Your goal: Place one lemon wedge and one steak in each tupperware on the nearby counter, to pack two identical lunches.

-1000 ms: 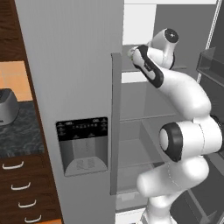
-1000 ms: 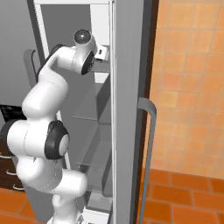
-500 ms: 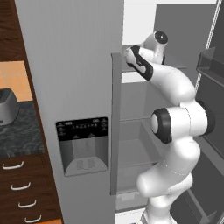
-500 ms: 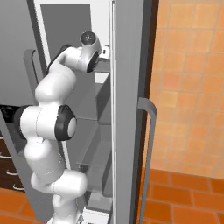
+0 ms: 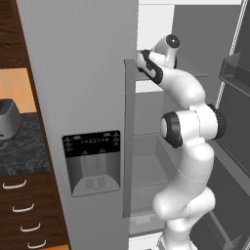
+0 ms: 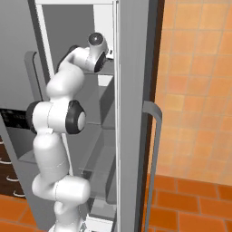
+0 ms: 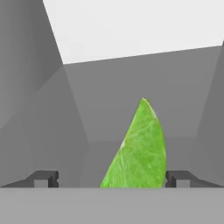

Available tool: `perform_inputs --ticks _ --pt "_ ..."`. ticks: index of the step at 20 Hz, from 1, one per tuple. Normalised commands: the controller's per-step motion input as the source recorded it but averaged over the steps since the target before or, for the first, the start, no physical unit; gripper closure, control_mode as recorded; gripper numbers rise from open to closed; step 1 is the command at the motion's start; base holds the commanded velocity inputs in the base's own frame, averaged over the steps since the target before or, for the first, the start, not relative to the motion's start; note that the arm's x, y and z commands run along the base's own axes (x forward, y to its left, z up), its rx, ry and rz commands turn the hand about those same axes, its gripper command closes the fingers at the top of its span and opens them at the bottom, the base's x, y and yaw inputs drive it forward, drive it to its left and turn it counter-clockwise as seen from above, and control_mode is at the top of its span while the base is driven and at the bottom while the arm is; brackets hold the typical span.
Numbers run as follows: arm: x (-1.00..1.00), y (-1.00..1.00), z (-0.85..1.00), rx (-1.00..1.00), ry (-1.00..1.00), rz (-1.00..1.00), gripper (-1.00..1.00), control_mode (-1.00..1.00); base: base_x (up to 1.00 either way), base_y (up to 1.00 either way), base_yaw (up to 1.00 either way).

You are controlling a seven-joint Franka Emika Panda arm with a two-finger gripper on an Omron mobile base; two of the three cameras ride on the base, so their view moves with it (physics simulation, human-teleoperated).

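**Reaching for a lemon wedge in the fridge**

The gripper (image 7: 111, 179) stood spread wide, grasping nothing, its fingertips (image 7: 43, 178) flanking a green lemon wedge (image 7: 140, 148) lying between them on the upper fridge shelf (image 7: 131, 87). The step looked like the first pickup; next it would need to settle around the wedge and clamp. Farther left lay the counter (image 5: 19, 146).

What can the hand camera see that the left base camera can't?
The hand view shows a green lemon wedge standing between the open gripper fingertips, with grey fridge walls behind. The left base view shows the white arm reaching into the open fridge, the closed door with its dispenser, and a bit of counter with drawers. Both look into the grey fridge interior.
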Motion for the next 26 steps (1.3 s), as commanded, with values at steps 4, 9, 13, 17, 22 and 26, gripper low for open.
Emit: perform_inputs --ticks 4,9,13,17,22,26 --pt "0.15 0.00 -0.12 -0.01 0.00 -0.03 1.00 -1.00 0.00 0.00 0.00" --pt "0.11 0.00 -0.05 -0.02 -0.01 -0.02 1.00 -1.00 0.00 0.00 0.00" --pt "-0.13 0.00 0.00 -0.11 -0.19 0.00 1.00 -1.00 0.00 0.00 0.00" --pt "-0.79 -0.03 -0.01 -0.06 -0.23 -0.01 1.00 -1.00 0.00 0.00 0.00" --pt "-1.00 -0.20 -0.01 0.00 -0.11 -0.03 1.00 -1.00 0.00 0.00 0.00" --pt "-1.00 -0.07 0.29 0.00 -0.07 -0.03 1.00 -1.00 0.00 0.00 0.00"
